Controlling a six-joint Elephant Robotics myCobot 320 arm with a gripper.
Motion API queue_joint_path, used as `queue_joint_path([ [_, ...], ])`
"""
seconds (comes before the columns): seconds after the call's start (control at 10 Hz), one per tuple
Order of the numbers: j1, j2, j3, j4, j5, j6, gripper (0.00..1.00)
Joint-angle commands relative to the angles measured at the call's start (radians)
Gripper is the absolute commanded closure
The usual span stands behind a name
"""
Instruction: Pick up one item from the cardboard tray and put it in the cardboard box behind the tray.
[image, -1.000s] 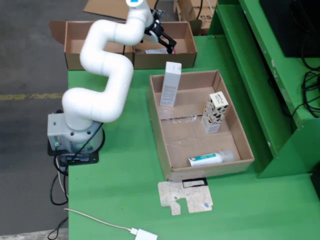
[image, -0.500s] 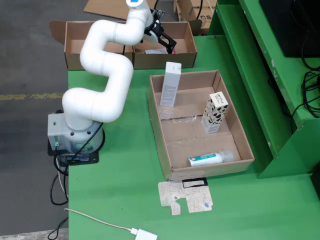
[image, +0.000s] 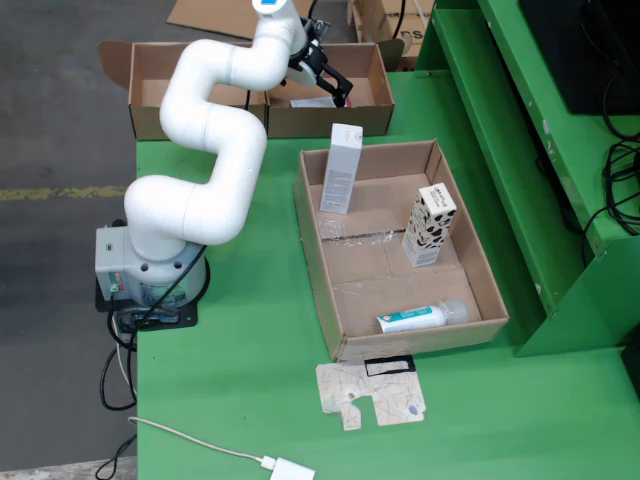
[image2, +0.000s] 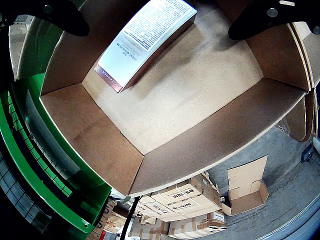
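My gripper (image: 336, 90) hangs wide open and empty over the box (image2: 210, 125) behind the tray (image: 318, 255), where 1 white carton (image2: 145, 40) lies flat.

The camera looks down into a brown cardboard box (image2: 200, 85). A long white carton (image2: 145, 40) with small black writing lies flat on the floor of the box, near the top of the picture. Two black fingers (image2: 265, 17) of the gripper (image2: 155, 15) poke in at the top corners, far apart, with nothing between them. A green table (image2: 45, 180) shows on the left. Stacked boxes (image2: 175, 210) sit on the gray floor below.
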Motion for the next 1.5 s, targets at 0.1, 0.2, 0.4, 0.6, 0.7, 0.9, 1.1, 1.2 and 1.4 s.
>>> queue_joint_path([
  [0.1, 0.008, 0.027, 0.021, 0.01, -0.004, -0.004, 0.0],
  [0.2, 0.008, 0.027, 0.021, 0.01, -0.004, -0.004, 0.0],
  [0.4, 0.008, 0.027, 0.021, 0.01, -0.004, -0.004, 0.0],
  [0.6, 0.008, 0.027, 0.021, 0.01, -0.004, -0.004, 0.0],
  [0.7, 0.017, 0.096, 0.021, -0.132, 0.002, 0.028, 0.0],
  [0.9, 0.017, 0.096, 0.021, -0.132, 0.002, 0.028, 0.0],
  [1.1, 0.042, 0.183, 0.021, -0.272, -0.022, 0.068, 0.0],
  [1.2, 0.065, 0.258, 0.021, -0.402, -0.035, 0.109, 0.0],
  [1.4, 0.08, 0.179, 0.272, -0.591, -0.044, 0.129, 0.0],
])
